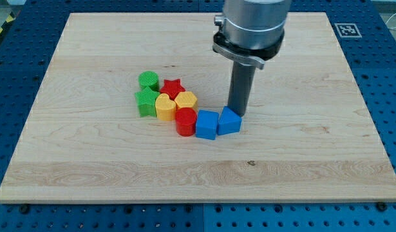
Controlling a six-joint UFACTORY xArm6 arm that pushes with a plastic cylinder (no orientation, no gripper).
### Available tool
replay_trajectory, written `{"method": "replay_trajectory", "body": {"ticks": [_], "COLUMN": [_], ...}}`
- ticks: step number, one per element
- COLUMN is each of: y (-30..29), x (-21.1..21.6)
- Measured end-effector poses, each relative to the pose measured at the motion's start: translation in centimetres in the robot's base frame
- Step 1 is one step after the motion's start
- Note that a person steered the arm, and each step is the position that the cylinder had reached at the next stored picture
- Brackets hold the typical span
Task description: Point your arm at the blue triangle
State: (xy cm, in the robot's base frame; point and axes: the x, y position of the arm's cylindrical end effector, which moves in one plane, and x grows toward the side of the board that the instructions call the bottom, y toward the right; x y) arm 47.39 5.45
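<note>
The blue triangle (229,121) lies near the board's middle, at the right end of a cluster of blocks. My tip (237,113) stands right at its upper right edge, touching or nearly touching it. A blue cube (207,124) sits against the triangle's left side. Left of that are a red cylinder (185,122), a yellow heart (165,106), a yellow hexagon-like block (186,100), a red star (173,87), a green cylinder (149,81) and a green star-like block (146,102).
The wooden board (88,161) lies on a blue perforated table (391,96). A black-and-white marker tag (346,29) sits at the board's top right corner. The arm's grey body (252,26) hangs over the board's upper middle.
</note>
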Motion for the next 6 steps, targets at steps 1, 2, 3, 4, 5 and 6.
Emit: {"method": "replay_trajectory", "body": {"ticks": [1,2,3,4,5,6], "y": [-1.5,-2.7,-2.4,0.5,6.7,8.5], "x": [-0.3,-0.4,-0.9,-3.0,-2.7,-0.1]}}
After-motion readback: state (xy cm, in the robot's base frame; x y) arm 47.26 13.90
